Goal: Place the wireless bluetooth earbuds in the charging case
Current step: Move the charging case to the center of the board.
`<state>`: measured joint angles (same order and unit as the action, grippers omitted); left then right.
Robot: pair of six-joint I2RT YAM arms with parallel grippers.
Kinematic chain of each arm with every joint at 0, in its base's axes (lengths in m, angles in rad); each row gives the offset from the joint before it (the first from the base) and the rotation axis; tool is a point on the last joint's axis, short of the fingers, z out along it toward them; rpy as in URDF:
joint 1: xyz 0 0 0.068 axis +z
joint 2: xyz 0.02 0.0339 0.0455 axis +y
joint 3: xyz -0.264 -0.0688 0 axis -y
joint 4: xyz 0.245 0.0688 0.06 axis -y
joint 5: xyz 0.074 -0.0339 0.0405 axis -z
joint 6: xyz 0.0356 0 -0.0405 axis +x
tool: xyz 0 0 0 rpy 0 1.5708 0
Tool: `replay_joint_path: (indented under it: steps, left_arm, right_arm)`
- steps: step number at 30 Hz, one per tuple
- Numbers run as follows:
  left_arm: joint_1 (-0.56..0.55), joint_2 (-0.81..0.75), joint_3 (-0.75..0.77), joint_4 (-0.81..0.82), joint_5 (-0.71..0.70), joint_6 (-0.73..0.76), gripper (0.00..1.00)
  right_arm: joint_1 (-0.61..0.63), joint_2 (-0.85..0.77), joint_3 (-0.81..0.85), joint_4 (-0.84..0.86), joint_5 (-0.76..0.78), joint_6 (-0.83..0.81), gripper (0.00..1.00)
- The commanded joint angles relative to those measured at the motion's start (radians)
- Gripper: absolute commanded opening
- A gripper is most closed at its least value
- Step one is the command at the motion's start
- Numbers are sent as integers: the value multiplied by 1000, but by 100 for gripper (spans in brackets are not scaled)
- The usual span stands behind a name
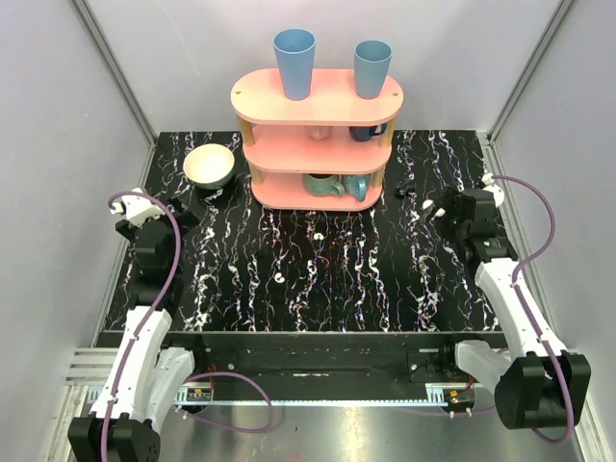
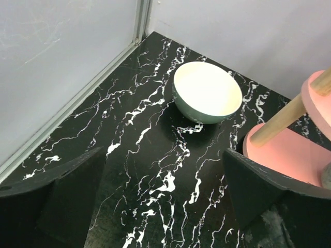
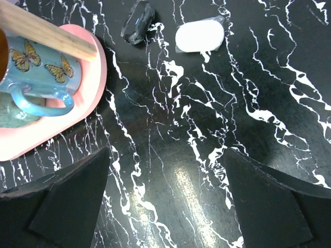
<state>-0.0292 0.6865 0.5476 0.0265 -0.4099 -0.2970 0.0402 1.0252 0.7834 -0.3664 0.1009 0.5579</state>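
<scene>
1. Left gripper (image 2: 164, 153): at the far left of the table (image 1: 385, 289), jaws spread wide, nothing held. The cream bowl (image 2: 207, 92) stands just beyond it.
2. Right gripper (image 3: 166, 151): at the far right, beside the pink shelf (image 1: 318, 101), jaws spread wide, nothing held.
3. Charging case (image 3: 200, 36): lies flat on the table, beyond the right gripper and just right of the shelf's bottom tier. A small dark glossy object (image 3: 138, 21) lies to its left, apart from it.
4. Wireless bluetooth earbuds: probably the two tiny curved white bits on the open table nearer than the shelf, one near centre (image 1: 319, 234) and one nearer and to the left (image 1: 279, 277). They are hard to tell from the marble streaks. Both lie well apart from the case.
5. Shelf contents: two blue cups (image 1: 295, 64) on top and a butterfly mug (image 3: 39, 70) on the bottom tier.
</scene>
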Motion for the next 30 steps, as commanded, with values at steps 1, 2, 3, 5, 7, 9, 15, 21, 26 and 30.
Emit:
replay_joint_path:
  steps: [1,2,3,5,7,9,15,21,26,30]
  left_arm:
    - [3,-5,48,-46,-96,12,99]
    - [3,-11,55,-49,-134,19,99]
    - [2,-15,55,-65,-133,56,99]
    - [0,-31,63,-66,10,138,99]
    - [-3,-50,72,-102,199,284,99]
    - [-18,-68,75,-112,310,305,99]
    - [-43,-68,69,-88,298,208,99]
    - [-60,-79,69,-102,241,214,99]
    - [-72,-81,71,-103,252,232,99]
    - [-74,-79,66,-100,229,246,99]
  right_arm:
    - [1,60,54,-5,68,-52,100]
    - [1,91,65,0,45,-100,100]
    - [1,129,85,-12,16,-134,100]
    - [3,248,170,-108,6,-180,100]
    - [1,333,217,-159,66,-232,100]
    - [1,367,258,-163,130,-271,100]
    - [-16,533,385,-164,169,-282,100]
    - [-91,709,505,-134,79,-207,100]
    - [-94,849,625,-131,82,-159,100]
    - [-94,921,689,-129,8,-148,100]
